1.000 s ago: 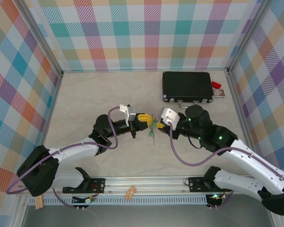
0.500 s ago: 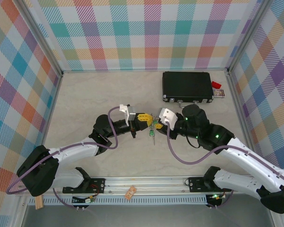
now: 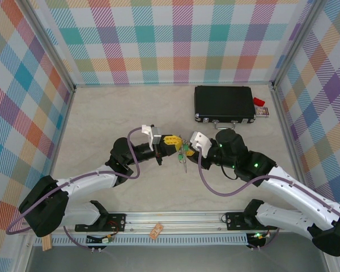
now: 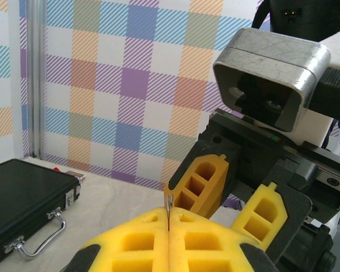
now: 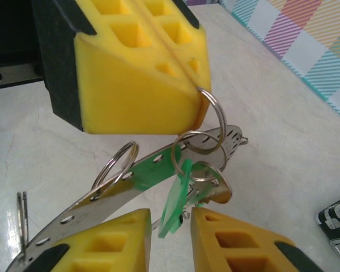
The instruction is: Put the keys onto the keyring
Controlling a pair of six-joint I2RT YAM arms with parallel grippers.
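Observation:
My left gripper (image 3: 172, 140) hovers over the table's middle, its yellow pads (image 5: 136, 68) shut on a small wire ring (image 5: 214, 116). That ring links to the keyring (image 5: 110, 195), a flat perforated grey band hanging tilted beneath it, with another wire ring (image 5: 114, 164) through it. A key with a green tag (image 5: 177, 199) and a brass-coloured key (image 5: 218, 191) dangle from the rings. My right gripper (image 5: 170, 218) faces the left one from the right. Its jaws stand apart, with the green tag hanging in the gap. From above, the green keys (image 3: 184, 152) sit between both grippers.
A black case (image 3: 224, 104) lies at the back right with a small red item (image 3: 258, 102) beside it. Plaid walls close the table at the back and on both sides. The two arms nearly touch at their tips.
The right arm has sunk slightly, close to the left gripper and the hanging keys, and its jaws have narrowed a little. The left gripper has held still, shut.

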